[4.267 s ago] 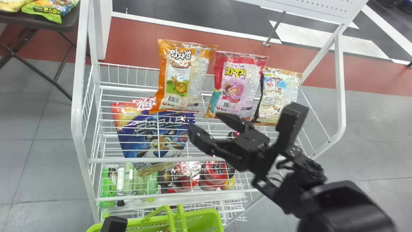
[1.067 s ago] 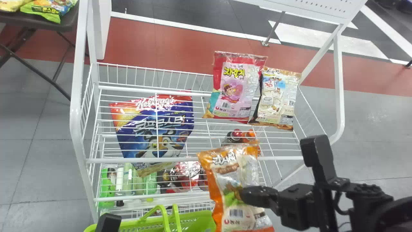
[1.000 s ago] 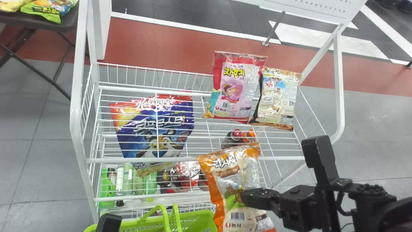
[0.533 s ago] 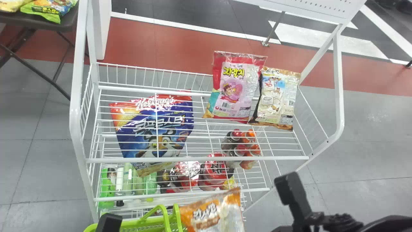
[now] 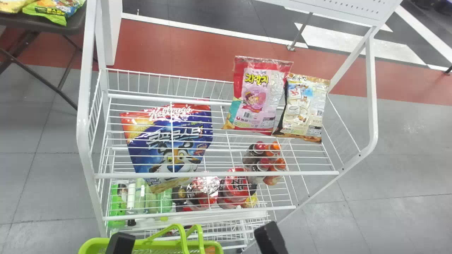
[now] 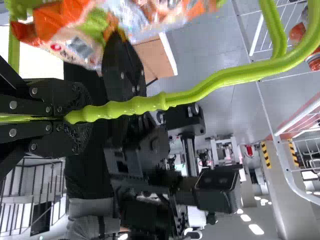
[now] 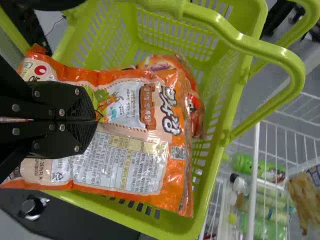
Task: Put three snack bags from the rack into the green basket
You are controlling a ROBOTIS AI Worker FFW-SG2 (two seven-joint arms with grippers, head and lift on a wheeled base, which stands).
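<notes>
At the head view's bottom edge are parts of my left gripper [image 5: 120,243] and right gripper [image 5: 270,238]. In the left wrist view, my left gripper [image 6: 67,118] is shut on the handle [image 6: 200,90] of the green basket [image 5: 213,244]. Over the basket's opening [image 7: 220,150], my right gripper [image 7: 96,120] is shut on an orange snack bag [image 7: 125,160]. Another orange-red bag [image 7: 196,112] lies inside, partly hidden by the held one. On the rack stand a red-and-pink bag [image 5: 259,95] and a cream-brown bag [image 5: 303,109].
A blue cereal bag [image 5: 173,144] lies at the left of the white wire rack [image 5: 226,174]. Lower down are green bottles [image 5: 118,204], red-lidded cups [image 5: 236,187] and small bottles [image 5: 272,162]. A dark table [image 5: 76,26] with more bags stands at the far left.
The orange bag left the rack's top shelf in my right gripper, which was open at first. Bag and gripper came down and left to the basket. The left gripper stayed about where it was.
</notes>
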